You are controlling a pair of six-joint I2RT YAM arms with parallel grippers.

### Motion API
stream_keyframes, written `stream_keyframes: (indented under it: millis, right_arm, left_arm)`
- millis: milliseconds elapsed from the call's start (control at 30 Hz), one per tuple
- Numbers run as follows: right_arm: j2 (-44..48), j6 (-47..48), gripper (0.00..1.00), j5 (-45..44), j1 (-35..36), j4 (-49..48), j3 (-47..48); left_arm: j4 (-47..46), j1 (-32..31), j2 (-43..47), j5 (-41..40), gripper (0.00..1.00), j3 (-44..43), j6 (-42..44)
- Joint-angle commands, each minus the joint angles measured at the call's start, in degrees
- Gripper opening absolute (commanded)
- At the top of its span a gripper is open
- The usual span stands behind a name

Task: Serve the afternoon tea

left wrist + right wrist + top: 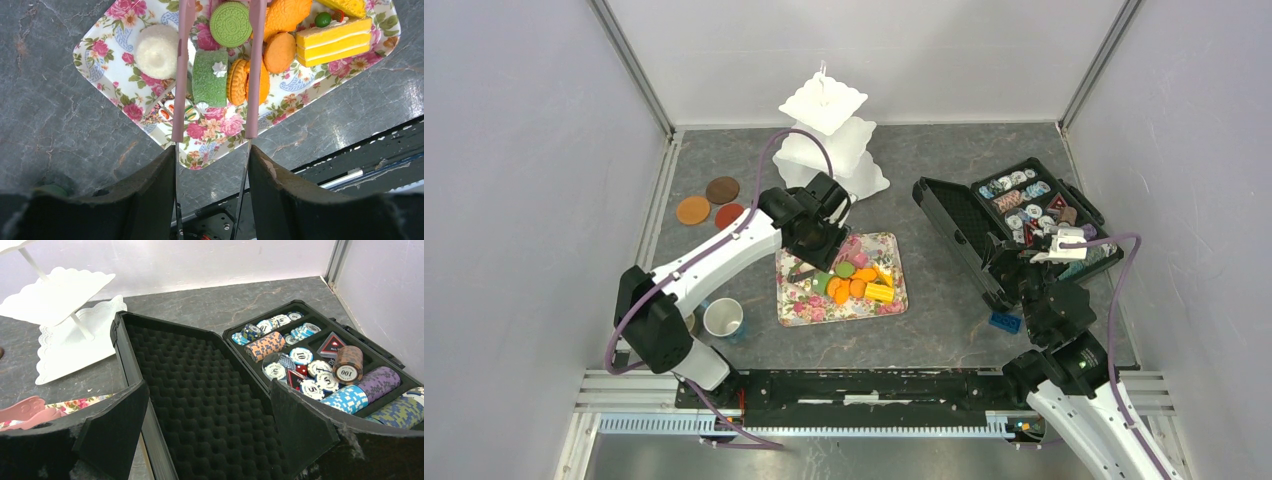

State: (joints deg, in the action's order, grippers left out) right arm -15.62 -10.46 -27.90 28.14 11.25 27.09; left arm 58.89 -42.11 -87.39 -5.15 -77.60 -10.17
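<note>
Holding pink tongs (256, 75) in the left pincer (212, 152), which is narrowed onto the handles. Straddling the green roll cake (210, 77) with the blades spread, on the floral tray (107, 75), mid-table. Cannot tell whether the blade tips touch the tray. Judged step: pick up the roll cake, probably for the white tiered stand (829, 135) just behind the tray.

To do it well:
- Squeeze slowly until both blades meet the cake's long sides.
- Stay centred and lift straight up.
- Watch the right blade, lying across the stacked orange biscuits (240, 80) right beside the cake; likely to drag them.
- Mind the white coconut ball (156, 51) just outside the left blade, the green sandwich biscuit (230, 24) past the cake's far end, and the yellow cake slice (332, 42) further right.

Elsewhere:
- Right pincer (207, 390) wide, holding nothing, parked by the open black case (200, 365) of poker chips (300, 355). Well apart from the tray; no obstruction.
- Round saucers (709, 200) far left, white cup (723, 318) near the left arm's base, blue brick (1004, 322) beside the case.
</note>
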Motion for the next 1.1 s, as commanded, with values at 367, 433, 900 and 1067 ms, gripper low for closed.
stream_keyframes:
  millis: [367,433,900,1067]
  right_arm:
    - [0.17,-0.96,0.98,-0.17,0.33,-1.67,1.33]
    - [-0.05,-1.03,0.98,0.04,0.25,-1.41,1.64]
    - [0.62,-1.56,0.98,0.20,0.25,-1.40,1.36]
    - [0.60,-1.66,0.98,0.44,0.28,-1.04,1.61]
  left_arm:
    - [-3.08,1.77,-0.56,4.12,0.60,0.40,4.46]
    - [-3.34,1.77,-0.61,4.27,0.60,0.73,4.63]
    - [-4.31,1.83,-1.01,4.97,0.62,1.47,5.08]
    - [-4.49,1.85,-1.44,6.25,0.62,1.75,5.08]
